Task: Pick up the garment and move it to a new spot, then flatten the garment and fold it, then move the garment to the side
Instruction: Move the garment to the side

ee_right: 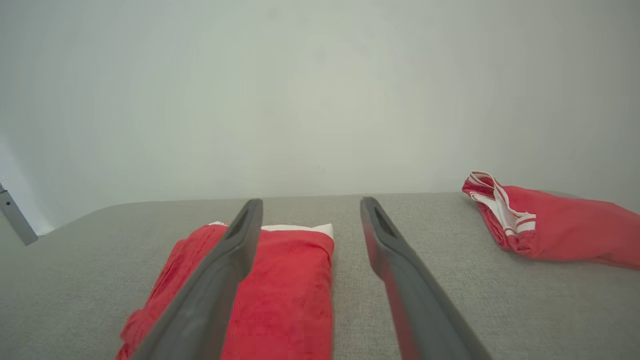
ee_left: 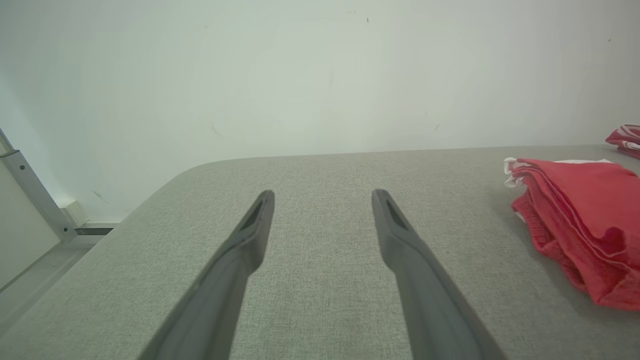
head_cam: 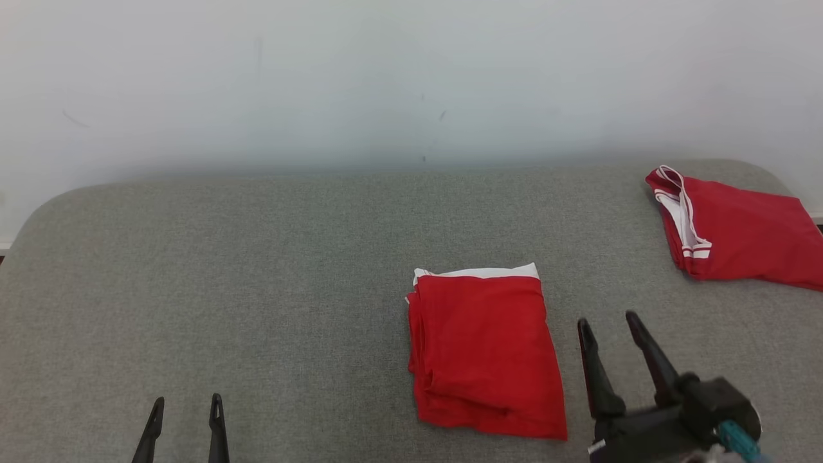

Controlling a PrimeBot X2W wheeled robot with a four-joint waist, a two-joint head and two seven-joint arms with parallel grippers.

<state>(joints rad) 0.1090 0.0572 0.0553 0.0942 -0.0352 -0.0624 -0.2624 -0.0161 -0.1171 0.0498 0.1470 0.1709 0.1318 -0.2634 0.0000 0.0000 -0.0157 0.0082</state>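
A red garment [head_cam: 485, 350] with a white edge lies folded into a neat rectangle on the grey table [head_cam: 257, 289], right of centre; it also shows as a red garment [ee_left: 580, 220] at the right of the left wrist view and a red garment [ee_right: 280, 285] under the right wrist's fingers. My right gripper [head_cam: 609, 325] stands open just right of it, above the surface, holding nothing. My left gripper [head_cam: 186, 405] is open at the lower left, well away from the cloth, and empty.
A second red garment [head_cam: 739, 235] with white striped trim lies loosely folded at the table's far right corner, also seen as a second red garment [ee_right: 550, 227]. A pale wall [head_cam: 411, 77] runs behind the table. A metal frame [ee_left: 30, 195] stands off the left edge.
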